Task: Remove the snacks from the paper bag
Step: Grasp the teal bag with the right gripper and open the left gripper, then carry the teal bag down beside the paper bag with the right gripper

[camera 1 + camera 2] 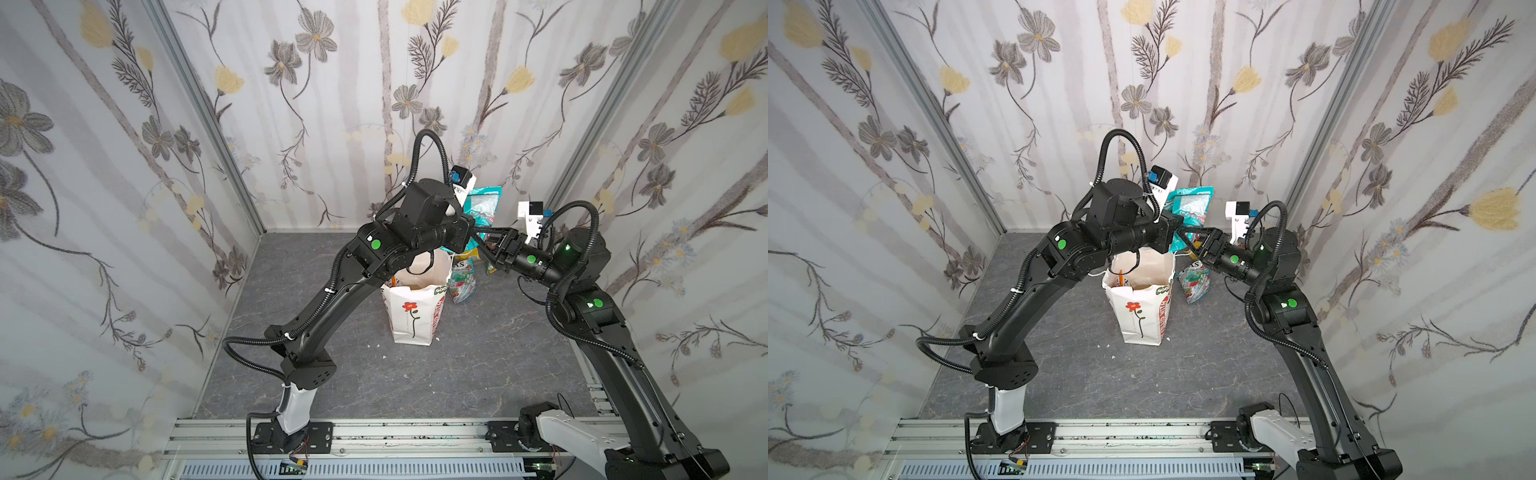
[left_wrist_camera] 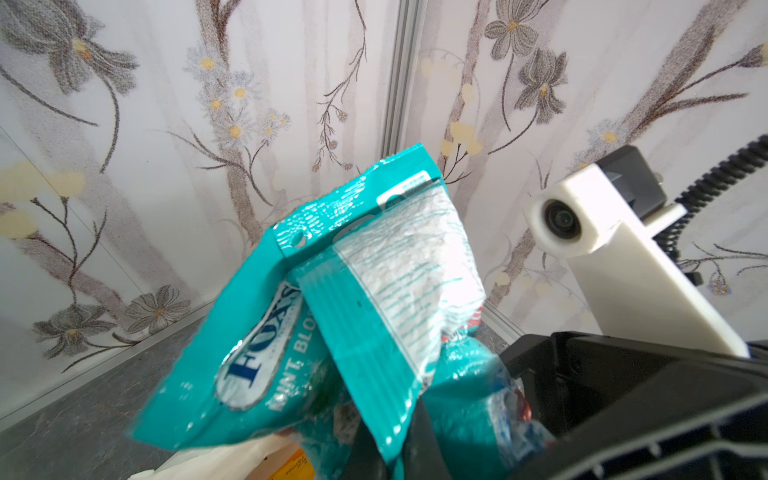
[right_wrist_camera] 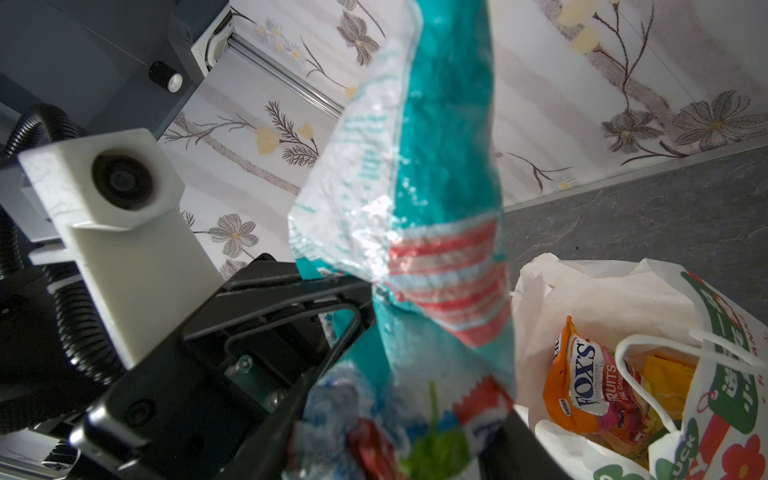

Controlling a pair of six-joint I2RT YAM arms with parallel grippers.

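The white paper bag (image 1: 411, 320) (image 1: 1142, 320) with a red flower stands upright and open mid-table. Above its far rim my left gripper (image 1: 471, 220) (image 2: 399, 453) is shut on a teal snack packet (image 1: 482, 205) (image 2: 390, 266), held upright. My right gripper (image 1: 1181, 232) (image 3: 399, 440) meets it from the right, jaws closed in on the lower end of the same teal packet (image 3: 449, 124). Inside the bag (image 3: 706, 332) lie an orange packet (image 3: 582, 382) and a yellow one (image 3: 669, 378). A green-and-red packet (image 1: 463, 282) and a yellow packet (image 1: 469, 253) lie on the table right of the bag.
Flowered walls (image 1: 124, 208) close in the grey table (image 1: 374, 382) on three sides, the back wall just behind the held packet. An aluminium rail (image 1: 415, 436) carrying both arm bases runs along the front. Small white scraps (image 1: 384, 358) lie before the bag.
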